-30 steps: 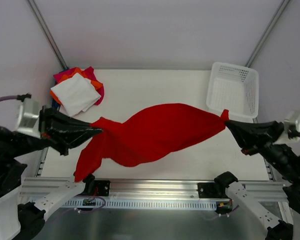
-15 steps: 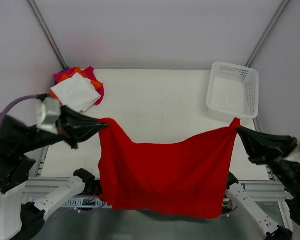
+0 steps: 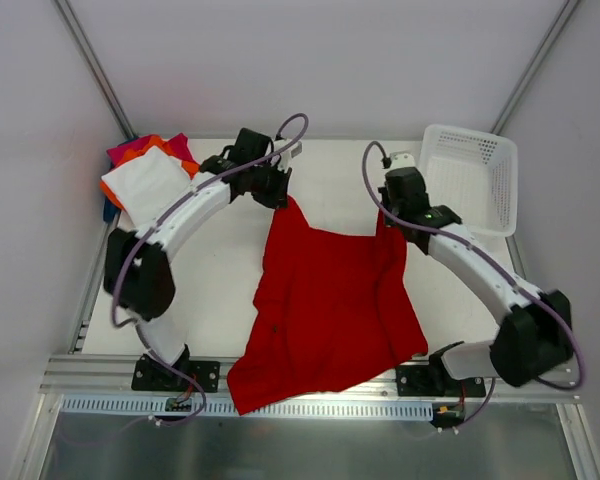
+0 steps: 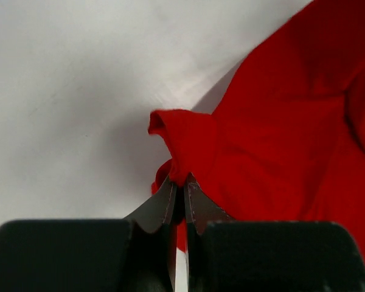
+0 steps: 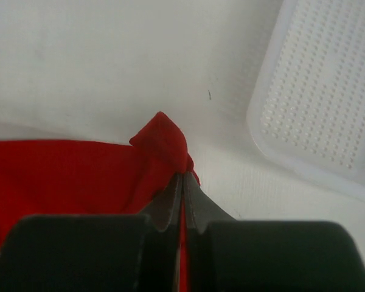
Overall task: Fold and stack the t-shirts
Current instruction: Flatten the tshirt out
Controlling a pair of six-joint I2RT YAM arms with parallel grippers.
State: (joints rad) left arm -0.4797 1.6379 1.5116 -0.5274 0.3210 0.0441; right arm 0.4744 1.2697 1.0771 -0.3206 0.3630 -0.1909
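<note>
Roughly spread: red t-shirt (image 3: 330, 300) lies across the middle of the table (image 3: 230, 270), far edge toward the back, near hem spilling over the table's front edge, lower-left corner hanging lowest. Cloth not flat; right side ruckled, with a fold running down toward the near right corner. Far edge sags between its two held corners. Left gripper (image 4: 179, 194) is clamped on the far-left corner, a small bunched tuft of red standing up past the fingertips, jaws drawn tight together on it. Right gripper (image 5: 182, 182) is pinched likewise on the far-right corner, just beside the white mesh basket (image 3: 470, 180) but not touching it. True height of both corners over the table cannot be told. Folded stack (image 3: 155, 185), white on top with orange and magenta showing beneath, sits at the far-left corner, well apart from the red shirt. Judgement: step in hand is laying the shirt out flat ahead of folding; no fold made yet. Next move calls for setting both corners down evenly and taut, ideally with the hem brought fully onto the table, then letting go and regripping for the first fold. Risk: the overhanging hem may drag the cloth forward on release.
</note>
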